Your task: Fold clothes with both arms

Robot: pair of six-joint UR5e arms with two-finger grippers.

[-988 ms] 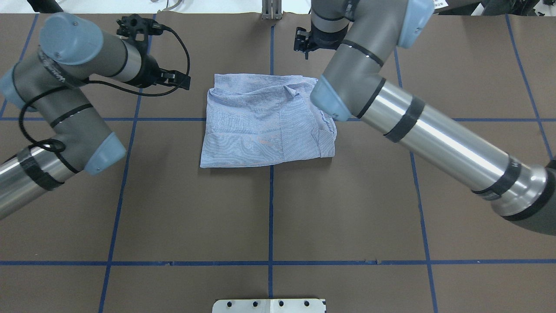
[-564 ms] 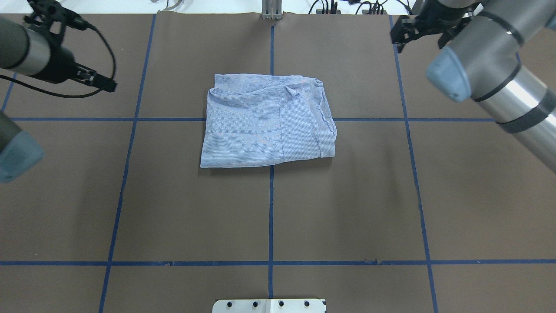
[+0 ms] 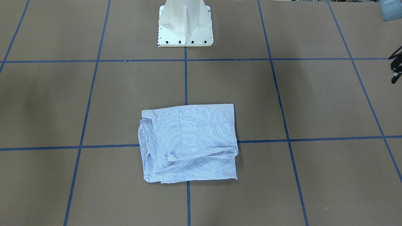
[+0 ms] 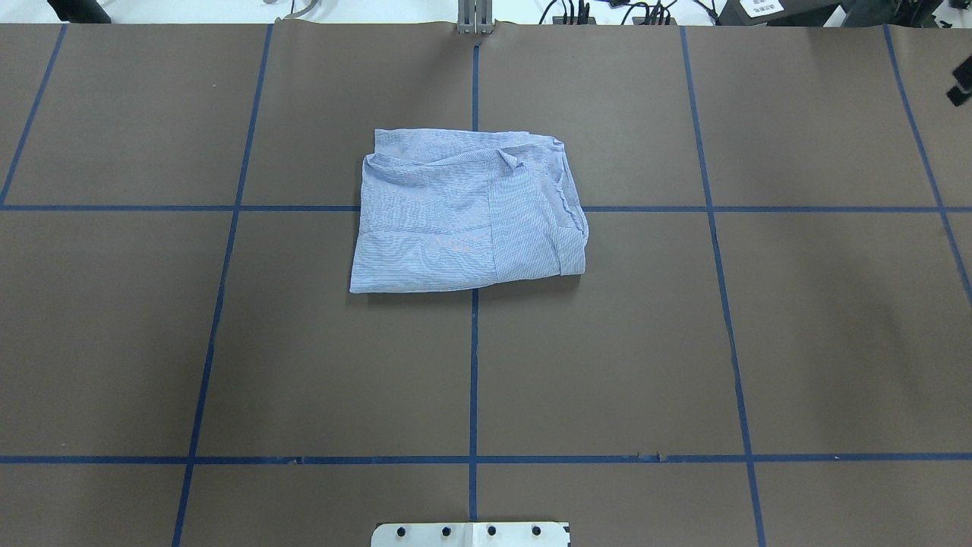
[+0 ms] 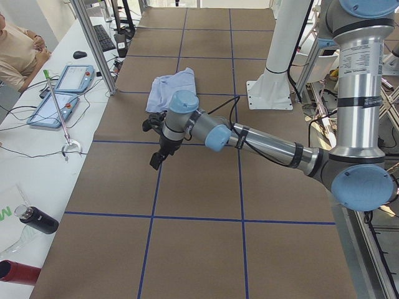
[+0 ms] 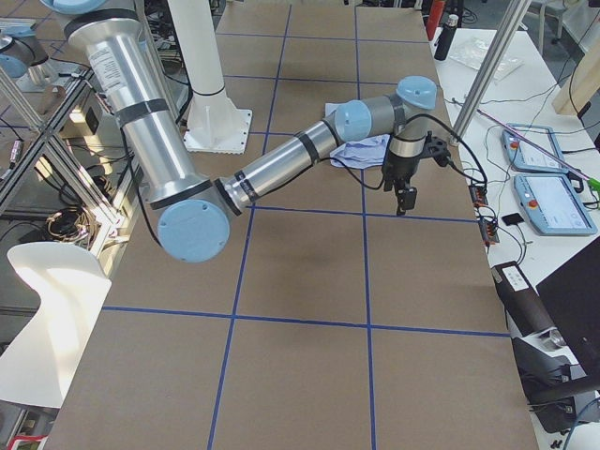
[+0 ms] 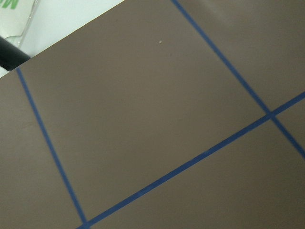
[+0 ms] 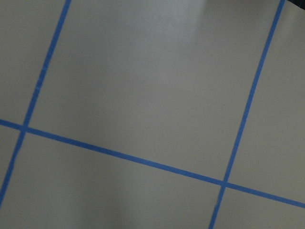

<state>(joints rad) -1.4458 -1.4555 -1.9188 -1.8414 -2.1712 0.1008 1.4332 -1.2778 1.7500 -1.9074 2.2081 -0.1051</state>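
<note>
Seen from across the table, a light blue, finely white-striped cotton shirt (image 3: 188,144) lies folded into a rough rectangle on the brown paper-covered table (image 3: 314,100). It sits on the crossing of two blue tape lines (image 3: 314,138), in front of the white metal pedestal base (image 3: 185,25). At the right edge only a black sliver of the left gripper (image 3: 396,67) shows, too little to tell how its fingers are set, with a light blue joint cap (image 3: 391,9) in the corner above it.

From overhead, the shirt (image 4: 467,213) straddles the centre tape line and the far cross line, its creased, bunched layers along its right and far sides. Nothing touches it. A small black-and-white piece of the right gripper (image 4: 960,83) juts in at the right edge, and its setting cannot be made out.

In the exterior left view, the grey-and-silver tubular left arm (image 5: 268,146) reaches out over the table. The left gripper (image 5: 156,161) points down beside a tape line, apart from the shirt (image 5: 171,87), and whether it is parted or closed cannot be told. A person (image 5: 19,50) sits at the white side bench.

In the exterior right view, the matching right arm (image 6: 281,164) stretches across, and the right gripper (image 6: 405,199) hangs above a tape line, nearer the camera than the shirt (image 6: 361,150). Again I cannot tell its setting.

The left wrist view shows bare brown paper crossed by tape lines, with a white edge and part of a dark bottle (image 7: 9,55) in the upper left corner. No fingers show.

The right wrist view shows only plain table surface and tape lines.
</note>
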